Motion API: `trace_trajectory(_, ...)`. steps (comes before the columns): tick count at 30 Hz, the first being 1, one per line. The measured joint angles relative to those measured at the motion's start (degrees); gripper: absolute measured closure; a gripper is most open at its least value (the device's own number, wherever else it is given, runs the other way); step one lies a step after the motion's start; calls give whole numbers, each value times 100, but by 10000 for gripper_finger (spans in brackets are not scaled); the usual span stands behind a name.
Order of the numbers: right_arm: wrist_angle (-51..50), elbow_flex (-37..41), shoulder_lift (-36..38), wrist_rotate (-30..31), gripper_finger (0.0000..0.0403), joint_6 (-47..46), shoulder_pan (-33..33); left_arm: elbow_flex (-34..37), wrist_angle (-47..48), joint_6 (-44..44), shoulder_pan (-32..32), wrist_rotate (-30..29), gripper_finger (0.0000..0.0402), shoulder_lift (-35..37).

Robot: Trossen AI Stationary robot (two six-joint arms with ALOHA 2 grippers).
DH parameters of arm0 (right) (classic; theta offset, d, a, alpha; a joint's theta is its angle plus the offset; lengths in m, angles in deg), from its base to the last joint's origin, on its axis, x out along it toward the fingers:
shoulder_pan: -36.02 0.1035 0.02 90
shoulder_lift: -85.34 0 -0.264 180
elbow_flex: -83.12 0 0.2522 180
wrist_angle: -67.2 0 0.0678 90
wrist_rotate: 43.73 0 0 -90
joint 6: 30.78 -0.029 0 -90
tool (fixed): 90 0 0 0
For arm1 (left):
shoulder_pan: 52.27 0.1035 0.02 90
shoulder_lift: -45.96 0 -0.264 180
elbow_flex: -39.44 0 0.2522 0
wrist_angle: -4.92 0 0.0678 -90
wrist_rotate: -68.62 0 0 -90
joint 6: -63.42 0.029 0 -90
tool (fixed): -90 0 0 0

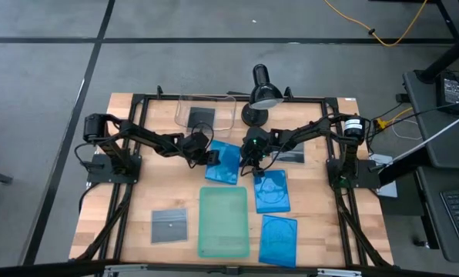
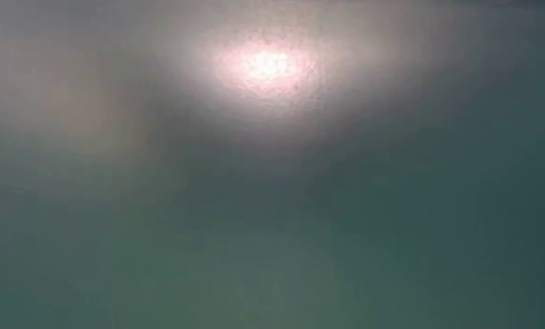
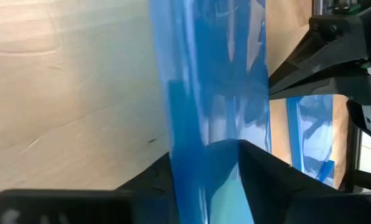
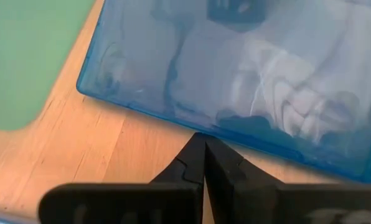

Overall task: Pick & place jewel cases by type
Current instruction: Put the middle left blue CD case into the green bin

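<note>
The right gripper (image 4: 204, 163) sits with its two dark fingers (image 4: 184, 168) pressed together, their tips meeting in a closed point with nothing between them. The tips sit just short of the near edge of a translucent blue jewel case (image 4: 248, 81), which is tilted between the left gripper's fingers over the light wooden table (image 4: 92, 149). Pale, blurred shapes and a dark patch show on or through the case's glossy surface. To one side of the case, a pale-green tray (image 4: 30, 56) lies on the table, its rounded corner near the case's corner.
</note>
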State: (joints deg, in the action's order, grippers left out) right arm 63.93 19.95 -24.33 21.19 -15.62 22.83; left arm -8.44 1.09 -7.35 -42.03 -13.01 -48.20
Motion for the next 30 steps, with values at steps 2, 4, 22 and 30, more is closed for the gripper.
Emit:
trace_trajectory(2, -2, 0, 0, 0, 393, -3, 0, -1, -32, 2, 0, 17, 299, 10)
trace_trajectory(4, -5, 0, 0, 0, 393, -4, 0, -5, -58, 76, 0, 40, 319, 16)
trace_trajectory(22, -328, -13, 90, 146, 393, 17, 2, -12, -66, 296, -13, 164, 385, 201)
trace_trajectory(30, -817, 9, 473, 526, 393, 180, -77, 10, 50, 271, -64, -40, 387, 611)
